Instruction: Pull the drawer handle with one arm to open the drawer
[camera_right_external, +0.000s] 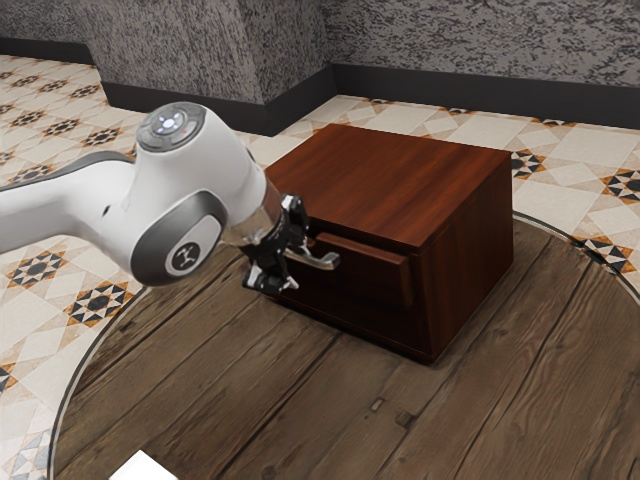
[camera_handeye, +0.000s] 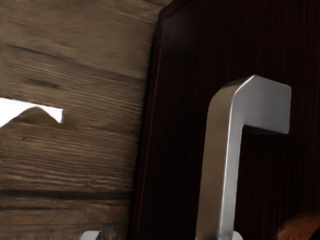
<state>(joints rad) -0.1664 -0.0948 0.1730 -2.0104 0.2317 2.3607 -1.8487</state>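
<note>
A dark red-brown wooden cabinet (camera_right_external: 400, 180) stands on the floor. Its drawer front (camera_right_external: 365, 285) faces the exterior view's left and stands a little out from the cabinet's face. A silver bar handle (camera_right_external: 322, 258) sticks out of that front; in the wrist view the handle (camera_handeye: 225, 165) runs close under my hand, against the dark drawer front (camera_handeye: 180, 125). My black gripper (camera_right_external: 292, 250) is at the handle's near end, open, with one finger above the bar and one below it. My white arm (camera_right_external: 150, 210) comes in from the exterior view's left.
The cabinet sits on a round wooden floor inlay (camera_right_external: 300, 400) ringed by patterned tiles (camera_right_external: 40, 270). Grey stone walls with a dark skirting (camera_right_external: 450, 90) stand behind. A small white object (camera_right_external: 140, 468) lies at the exterior view's lower edge.
</note>
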